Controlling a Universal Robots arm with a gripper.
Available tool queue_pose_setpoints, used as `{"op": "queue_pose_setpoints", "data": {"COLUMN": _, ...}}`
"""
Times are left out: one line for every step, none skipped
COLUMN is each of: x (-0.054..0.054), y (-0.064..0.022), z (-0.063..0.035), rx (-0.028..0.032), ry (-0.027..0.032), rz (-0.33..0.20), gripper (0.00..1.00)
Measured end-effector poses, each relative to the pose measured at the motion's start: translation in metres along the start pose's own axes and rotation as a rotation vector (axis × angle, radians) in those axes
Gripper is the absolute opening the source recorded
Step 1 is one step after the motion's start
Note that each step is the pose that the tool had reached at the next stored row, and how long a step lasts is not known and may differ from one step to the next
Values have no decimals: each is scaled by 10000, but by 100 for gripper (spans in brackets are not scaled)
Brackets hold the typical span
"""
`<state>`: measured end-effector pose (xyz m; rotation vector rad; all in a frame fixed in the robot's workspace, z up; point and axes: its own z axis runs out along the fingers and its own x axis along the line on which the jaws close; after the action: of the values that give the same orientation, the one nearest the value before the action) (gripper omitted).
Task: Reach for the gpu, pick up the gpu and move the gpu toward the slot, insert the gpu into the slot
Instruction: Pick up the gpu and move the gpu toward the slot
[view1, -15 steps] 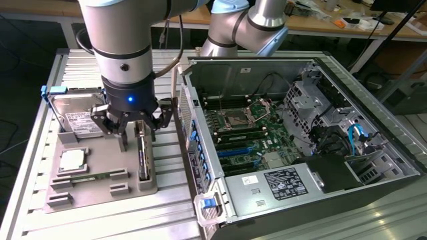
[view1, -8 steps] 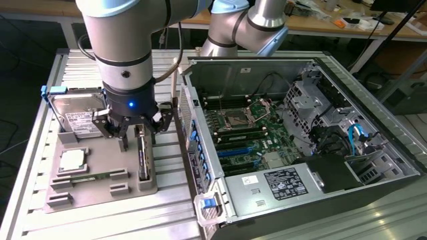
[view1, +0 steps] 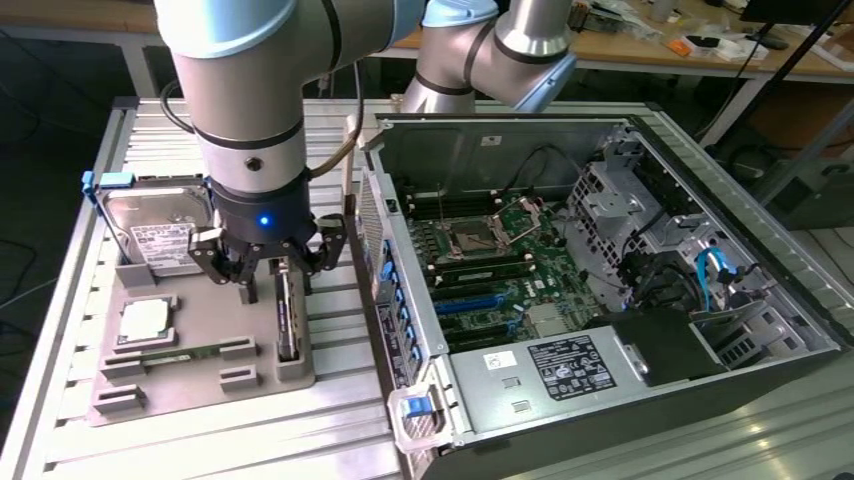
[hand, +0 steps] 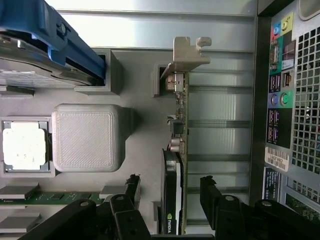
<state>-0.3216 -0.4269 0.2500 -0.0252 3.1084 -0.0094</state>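
Gripper (view1: 274, 272) hung low over the grey fixture tray (view1: 200, 378). Its fingers (hand: 210, 192) were spread wide, one on each side of the gpu (view1: 284, 320), with gaps visible on both sides, so nothing was gripped. Gpu stood on edge in a tray groove, silver bracket end toward the hard drive (view1: 154, 235), on the exterior view's left of the open computer case (view1: 507, 160). Blue slot (view1: 470, 300) on the motherboard (view1: 534, 250) lay well apart from the card. CPU chip (view1: 143, 320) sat in the tray further left.
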Motion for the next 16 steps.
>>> {"op": "queue_pose_setpoints", "data": {"x": 0, "y": 0, "z": 0, "rx": -1, "ry": 0, "rz": 0, "gripper": 60}}
{"op": "queue_pose_setpoints", "data": {"x": 0, "y": 0, "z": 1, "rx": -1, "ry": -1, "rz": 0, "gripper": 60}}
{"op": "queue_pose_setpoints", "data": {"x": 0, "y": 0, "z": 1, "rx": -1, "ry": -1, "rz": 0, "gripper": 60}}
{"op": "queue_pose_setpoints", "data": {"x": 0, "y": 0, "z": 1, "rx": -1, "ry": -1, "rz": 0, "gripper": 60}}
{"op": "queue_pose_setpoints", "data": {"x": 0, "y": 0, "z": 1, "rx": -1, "ry": -1, "rz": 0, "gripper": 60}}
{"op": "queue_pose_setpoints", "data": {"x": 0, "y": 0, "z": 1, "rx": -1, "ry": -1, "rz": 0, "gripper": 59}}
{"op": "queue_pose_setpoints", "data": {"x": 0, "y": 0, "z": 1, "rx": -2, "ry": -1, "rz": 0, "gripper": 52}}
{"op": "queue_pose_setpoints", "data": {"x": 0, "y": 0, "z": 1, "rx": -2, "ry": -1, "rz": 0, "gripper": 52}}
{"op": "queue_pose_setpoints", "data": {"x": 0, "y": 0, "z": 1, "rx": -2, "ry": -1, "rz": 0, "gripper": 45}}
{"op": "queue_pose_setpoints", "data": {"x": 0, "y": 0, "z": 1, "rx": -2, "ry": -1, "rz": 0, "gripper": 45}}
{"op": "queue_pose_setpoints", "data": {"x": 0, "y": 0, "z": 1, "rx": -1, "ry": -1, "rz": 0, "gripper": 45}}
{"op": "queue_pose_setpoints", "data": {"x": 0, "y": 0, "z": 1, "rx": -1, "ry": -1, "rz": 0, "gripper": 44}}
{"op": "queue_pose_setpoints", "data": {"x": 0, "y": 0, "z": 1, "rx": -1, "ry": -1, "rz": 0, "gripper": 44}}
{"op": "queue_pose_setpoints", "data": {"x": 0, "y": 0, "z": 1, "rx": -1, "ry": -1, "rz": 1, "gripper": 36}}
{"op": "queue_pose_setpoints", "data": {"x": 0, "y": 0, "z": 1, "rx": -1, "ry": -2, "rz": 0, "gripper": 36}}
{"op": "queue_pose_setpoints", "data": {"x": 0, "y": 0, "z": 1, "rx": -1, "ry": -1, "rz": 0, "gripper": 36}}
